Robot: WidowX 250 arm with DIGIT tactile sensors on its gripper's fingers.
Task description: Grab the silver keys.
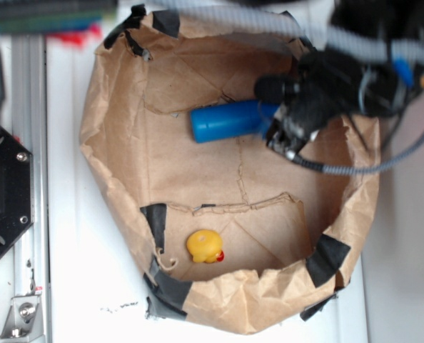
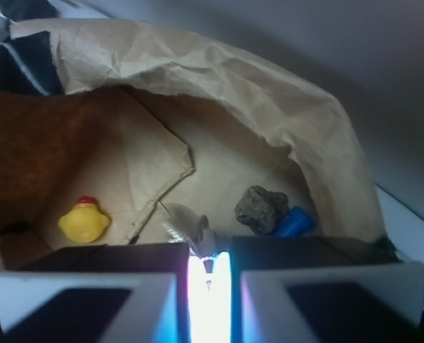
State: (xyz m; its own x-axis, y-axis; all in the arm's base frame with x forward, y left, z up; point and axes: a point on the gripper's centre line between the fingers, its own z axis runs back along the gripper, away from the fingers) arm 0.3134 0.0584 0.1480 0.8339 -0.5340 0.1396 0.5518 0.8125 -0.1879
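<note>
In the wrist view the silver keys (image 2: 203,237) show as a shiny metal blade sticking out past the tips of my gripper (image 2: 209,263). The two dark fingers (image 2: 126,261) stand close together with only a narrow bright slit between them, and the keys sit pinched in that slit. In the exterior view my gripper (image 1: 287,139) hangs over the upper right of the brown paper bag (image 1: 119,179), just right of the blue bottle; the keys are hidden there under the arm.
A blue plastic bottle (image 1: 230,121) lies in the bag beside the gripper, and its end (image 2: 295,223) shows behind a grey rock (image 2: 262,209). A yellow rubber duck (image 1: 205,246) (image 2: 83,220) sits in the lower compartment. The bag's crumpled walls (image 2: 219,78) rise all round.
</note>
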